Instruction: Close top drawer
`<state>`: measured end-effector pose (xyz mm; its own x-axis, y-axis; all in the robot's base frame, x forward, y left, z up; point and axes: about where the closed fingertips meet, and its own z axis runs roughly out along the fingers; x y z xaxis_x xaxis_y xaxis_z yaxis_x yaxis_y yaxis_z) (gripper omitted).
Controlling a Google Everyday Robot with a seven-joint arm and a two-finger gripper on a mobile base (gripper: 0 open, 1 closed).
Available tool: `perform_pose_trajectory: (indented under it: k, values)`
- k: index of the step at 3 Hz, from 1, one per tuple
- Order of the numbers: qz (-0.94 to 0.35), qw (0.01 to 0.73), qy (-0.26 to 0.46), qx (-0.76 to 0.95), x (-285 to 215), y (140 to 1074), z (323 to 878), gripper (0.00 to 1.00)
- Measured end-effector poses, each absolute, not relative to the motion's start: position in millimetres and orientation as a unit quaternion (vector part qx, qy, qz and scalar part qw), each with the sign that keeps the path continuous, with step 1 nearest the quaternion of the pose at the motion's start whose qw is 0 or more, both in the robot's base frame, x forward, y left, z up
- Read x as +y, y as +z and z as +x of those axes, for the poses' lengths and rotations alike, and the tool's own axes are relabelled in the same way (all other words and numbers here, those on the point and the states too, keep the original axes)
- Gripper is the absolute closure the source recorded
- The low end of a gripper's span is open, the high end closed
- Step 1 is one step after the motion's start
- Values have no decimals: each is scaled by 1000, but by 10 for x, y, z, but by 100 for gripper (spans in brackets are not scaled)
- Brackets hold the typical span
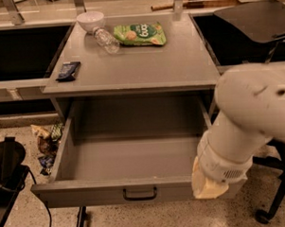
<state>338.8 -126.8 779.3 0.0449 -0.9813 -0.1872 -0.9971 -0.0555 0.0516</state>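
Note:
The top drawer (130, 158) is a wide grey drawer, pulled far out from under the grey cabinet top (145, 68), and it is empty inside. Its flat front (89, 196) has a small black bar handle (139, 194) at centre. My white arm (249, 125) reaches down on the right. My gripper (209, 183) is at the arm's cream-coloured end, at the front right corner of the drawer, overlapping the drawer front. The lower drawers are out of view.
On the cabinet top lie a white bowl (90, 20), a clear plastic bottle (105, 39), a green snack bag (140, 34) and a dark packet (68, 71). Snack packets (45, 141) litter the floor at left by a black object (6, 171). A black chair (274, 195) stands right.

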Motion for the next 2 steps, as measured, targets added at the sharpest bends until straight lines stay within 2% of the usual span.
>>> perform_pose_trajectory:
  k: [2]
  values:
    - [-701, 34, 99, 706, -1274, 6966, 3095, 100]
